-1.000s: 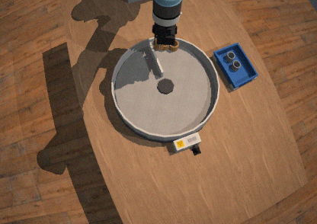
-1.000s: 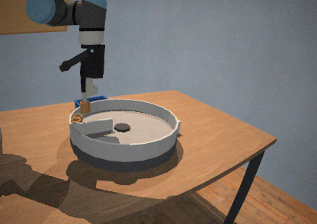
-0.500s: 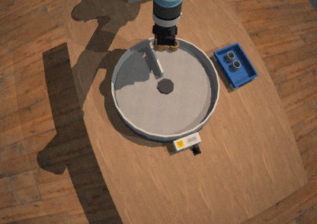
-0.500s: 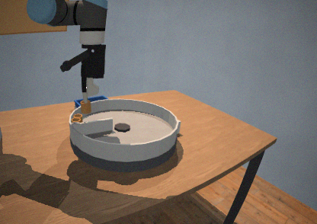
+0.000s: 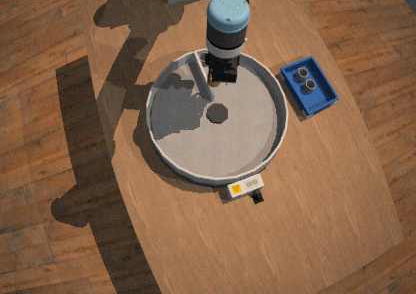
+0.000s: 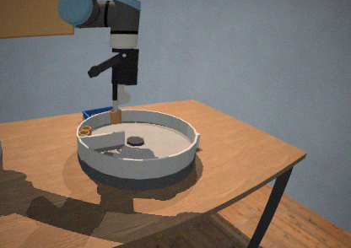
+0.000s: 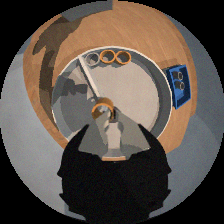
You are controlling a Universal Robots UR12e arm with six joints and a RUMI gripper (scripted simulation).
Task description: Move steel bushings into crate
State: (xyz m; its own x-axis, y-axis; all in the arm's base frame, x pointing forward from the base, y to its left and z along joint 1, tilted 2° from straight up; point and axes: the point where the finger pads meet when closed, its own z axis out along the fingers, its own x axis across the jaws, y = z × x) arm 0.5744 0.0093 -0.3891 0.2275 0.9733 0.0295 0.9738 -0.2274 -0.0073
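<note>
Orange bushing [image 6: 115,116] was clamped in gripper [image 6: 116,111], lifted above turntable [image 6: 169,164]. Two orange bushings [image 7: 114,57] and one grey bushing [image 7: 93,59] sat by the rim. Blue crate [image 5: 320,100] beside it held two grey bushings [image 5: 306,80]. Wooden table [image 6: 236,145], plank floor [image 5: 30,132], blue wall [image 6: 253,48].

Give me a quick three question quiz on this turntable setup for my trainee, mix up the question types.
1. True or false: the tool is shut on a grey steel bushing.
2. How many bushings lie in the blue crate?
3. In the wrist view, which bushings sit in a row by the turntable rim? A: three orange. B: one grey, two orange. C: two grey, one orange.

Key
1. False: it is shut on an orange bushing, held above the turntable floor.
2. Two, both grey.
3. B: grey, orange, orange.
</note>
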